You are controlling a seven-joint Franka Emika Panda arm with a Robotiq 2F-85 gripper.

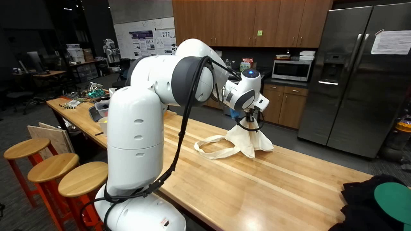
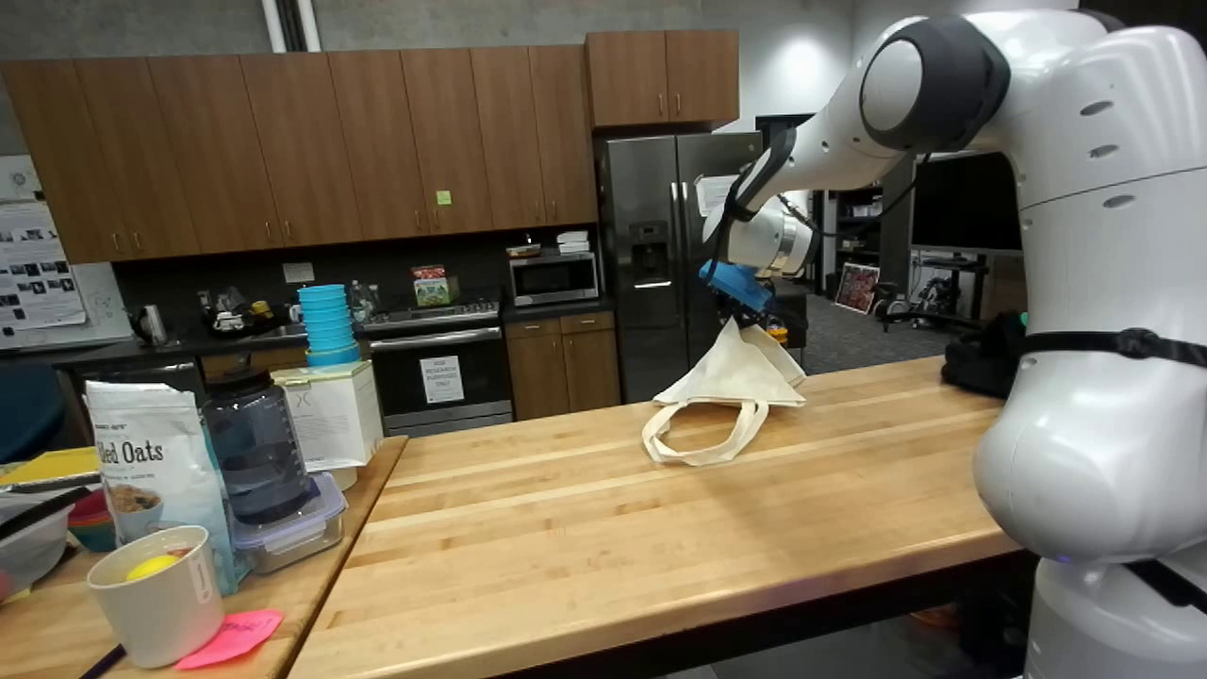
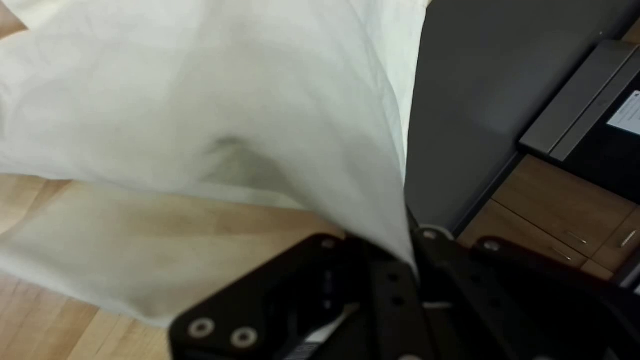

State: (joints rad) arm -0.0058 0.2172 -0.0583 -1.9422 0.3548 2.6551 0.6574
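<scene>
Bag (image 1: 246, 138): cream cloth, soft and creased, stood tent-like over the tabletop (image 1: 257, 189), thin enough (so the wrist view suggested) to let brownish tones through.
Gripper (image 1: 249, 118): clenched on a pinch of the bag at its peak; the step looked like hoisting it, and the next move probably called for a steady hold on limp fabric.
Handle loop (image 2: 702, 459): flat strap, lay curled on smooth, striped wood.

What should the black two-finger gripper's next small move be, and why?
Probably a slight lift straight up: the gripper is shut on a peaked fold of the cream cloth tote bag, while the bag's lower part and its looped cream strap appear to rest on the pale wooden tabletop; more height might free them.
</scene>
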